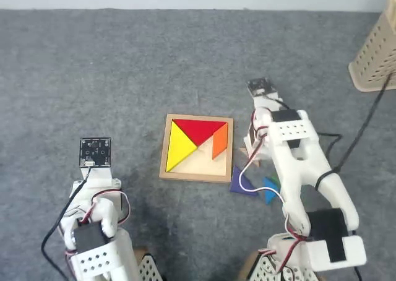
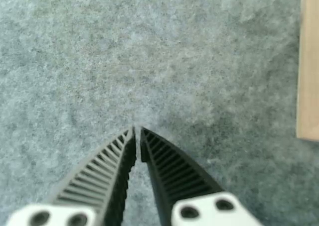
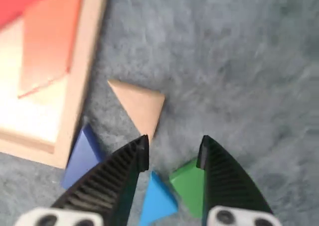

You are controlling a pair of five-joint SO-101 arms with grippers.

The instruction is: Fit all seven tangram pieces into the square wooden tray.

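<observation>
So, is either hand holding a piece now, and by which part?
Nothing is held. The left hand is shut over carpet; the right hand is open above loose pieces.

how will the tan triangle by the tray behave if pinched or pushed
The tan triangle looks flat and rigid, so probably stiff and light. Lying flat, it shouldn't roll or tip. The fuzzy grey mat likely resists sliding.

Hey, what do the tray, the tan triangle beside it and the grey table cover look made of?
Tray: pale wood, matte, unpainted, judging by its light tan rim. Tan triangle: probably the same bare wood; similar colour, no gloss. Table cover: seemingly grey felt or short-pile carpet; fuzzy, mottled texture.
</observation>
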